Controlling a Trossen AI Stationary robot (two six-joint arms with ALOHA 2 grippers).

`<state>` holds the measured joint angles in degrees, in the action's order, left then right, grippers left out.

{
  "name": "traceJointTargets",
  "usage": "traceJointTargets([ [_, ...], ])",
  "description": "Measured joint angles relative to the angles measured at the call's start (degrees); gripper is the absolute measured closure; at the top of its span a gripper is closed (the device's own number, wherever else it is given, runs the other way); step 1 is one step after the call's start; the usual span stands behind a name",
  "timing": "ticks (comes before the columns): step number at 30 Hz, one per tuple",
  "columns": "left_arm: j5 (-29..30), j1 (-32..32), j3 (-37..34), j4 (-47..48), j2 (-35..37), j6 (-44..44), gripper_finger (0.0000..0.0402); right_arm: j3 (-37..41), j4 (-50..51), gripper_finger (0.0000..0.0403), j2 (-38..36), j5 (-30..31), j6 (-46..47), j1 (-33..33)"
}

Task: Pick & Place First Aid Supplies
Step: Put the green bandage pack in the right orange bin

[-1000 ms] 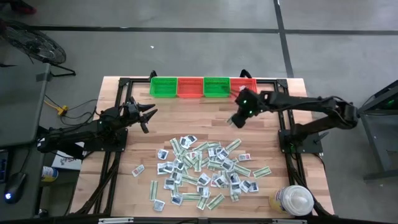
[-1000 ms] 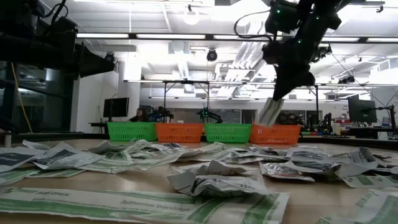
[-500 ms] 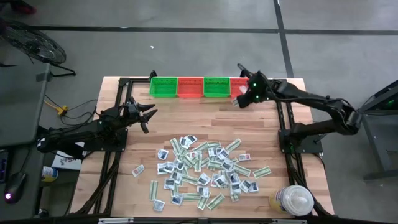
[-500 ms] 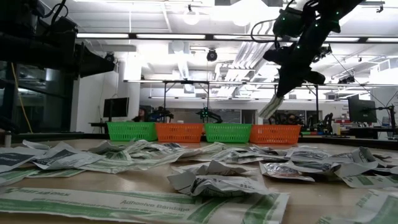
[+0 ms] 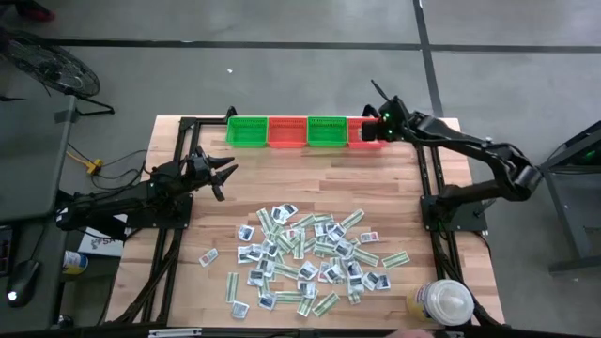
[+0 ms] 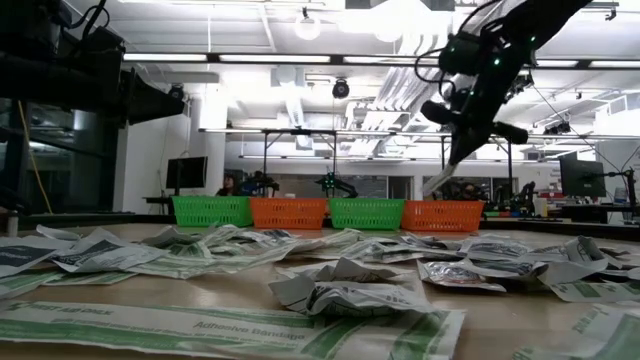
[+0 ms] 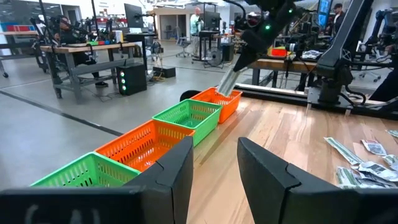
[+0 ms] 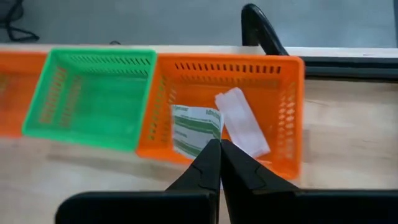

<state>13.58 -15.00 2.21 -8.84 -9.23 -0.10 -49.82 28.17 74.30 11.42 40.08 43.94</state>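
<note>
Orange basket is about to get another packet

Green-and-white strip packet point(image 8: 194, 130) is pinched at the tip of the right fingers point(image 8: 219, 151), which are pressed together on its edge. It hangs right over the orange end basket point(image 8: 290, 112), just past the fingertips, and a plain white packet point(image 8: 242, 121) already lies inside, slightly beyond and beside the held one. A second ago that arm was way back over the bare wood with the packet dangling; half a second ago it was nearly at the row; now it's parked above the basket. So my read is the carry is done and the only thing left for this one is letting go.

Left fingers point(image 7: 214, 168) are spread with nothing between them, hovering over the worktop point(image 5: 310, 178) close to the basket row. That arm hasn't budged across the frames, so it's just waiting.

Farther from the right fingers, back across the wood, sits the big pile of first aid supplies point(image 5: 305, 253): loads of small grey-white squares with dark marks mixed with narrow pale-green strips, overlapping all over. Some look crumpled and puffy from table height, so they probably won't lie flat for a clean pinch. Tons still to go.
</note>
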Motion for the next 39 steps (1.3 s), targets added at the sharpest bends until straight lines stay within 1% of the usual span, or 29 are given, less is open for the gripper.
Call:
traceJointTargets([
  [9,0.0,0.0,0.0,0.0,0.0,0.0,0.0279,0.0,-4.8,0.0403,8.2,-0.3,1.5,1.8],
  [15,0.0,0.0,0.0,0.0,0.0,0.0,0.0279,0.0,-5.8,0.0398,10.1,-0.6,2.1,1.9],
  [19,0.0,0.0,0.0,0.0,0.0,0.0,0.0279,0.0,-5.8,0.0368,10.1,-1.3,1.5,1.9],
  [25,0.0,0.0,0.0,0.0,0.0,0.0,0.0279,0.0,-5.8,0.0289,10.1,-1.7,1.0,1.9],
  [29,0.0,0.0,0.0,0.0,0.0,0.0,0.0279,0.0,-5.7,0.0251,9.4,-5.7,0.1,1.8],
  [33,0.0,0.0,0.0,0.0,0.0,0.0,0.0279,0.0,-4.5,0.0236,8.2,-9.2,-0.1,0.8],
  [36,0.0,0.0,0.0,0.0,0.0,0.0,0.0279,0.0,-2.8,0.0235,7.8,-11.5,-1.4,-0.5],
  [39,0.0,0.0,0.0,0.0,0.0,0.0,0.0279,0.0,-0.5,0.0235,7.8,-15.5,-3.3,-2.0],
])
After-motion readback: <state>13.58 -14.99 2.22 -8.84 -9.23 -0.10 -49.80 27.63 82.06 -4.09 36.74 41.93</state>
